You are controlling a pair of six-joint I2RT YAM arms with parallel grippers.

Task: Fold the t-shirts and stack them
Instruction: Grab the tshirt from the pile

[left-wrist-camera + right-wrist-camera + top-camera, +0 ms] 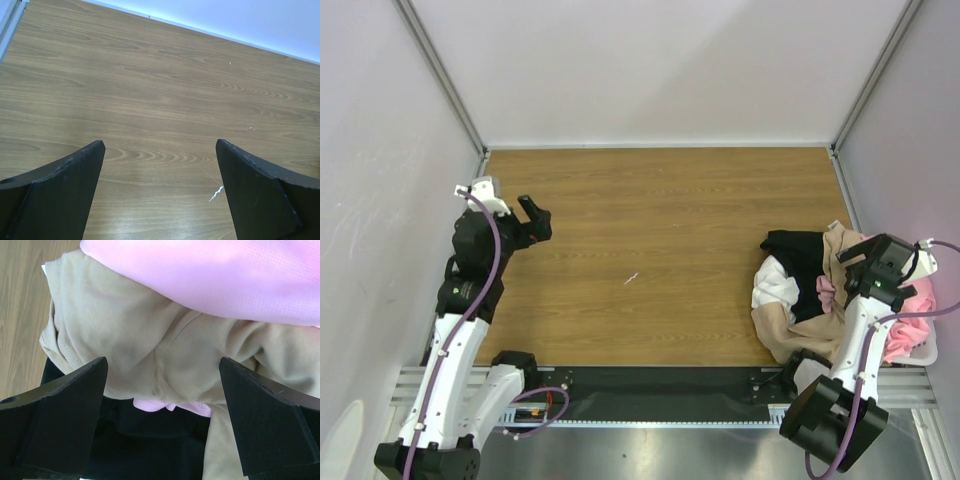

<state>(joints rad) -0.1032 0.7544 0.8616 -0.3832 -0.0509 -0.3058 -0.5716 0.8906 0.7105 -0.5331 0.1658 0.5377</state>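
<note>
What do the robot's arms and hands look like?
The left arm and right arm are white shells with black joints, each trailed by a purple cable. The left hand and right hand each have two broad, flat, matte black fingers tapering to blunt tips.

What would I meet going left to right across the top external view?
left hand → white fleck → white t-shirt → right hand → pink t-shirt. The black t-shirt and tan t-shirt overlap the others in the heap, so they are left out.
</note>
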